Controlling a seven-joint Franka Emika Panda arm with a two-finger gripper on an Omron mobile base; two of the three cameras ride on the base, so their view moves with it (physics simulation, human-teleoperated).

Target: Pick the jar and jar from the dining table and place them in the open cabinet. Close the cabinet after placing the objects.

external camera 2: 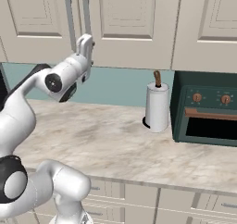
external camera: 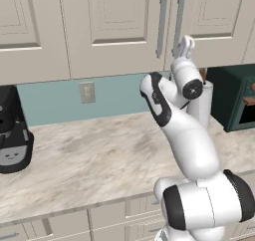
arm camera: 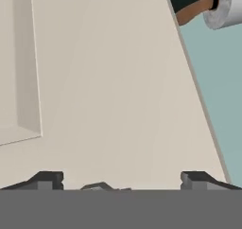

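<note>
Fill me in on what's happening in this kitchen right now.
The robot arm has its tool raised against the wall cabinet, right by the silver bar handles. The tool is open and holds nothing. The cabinet doors look shut in both base views. On the stone counter below stand a paper towel roll, a dark green oven and a black coffee machine.

Arm raised high, elbow bent, wrist angled upward. Gripper (external camera 2: 86, 45) empty, fingers (arm camera: 47, 180) spread wide, apparently as far as they go.
</note>
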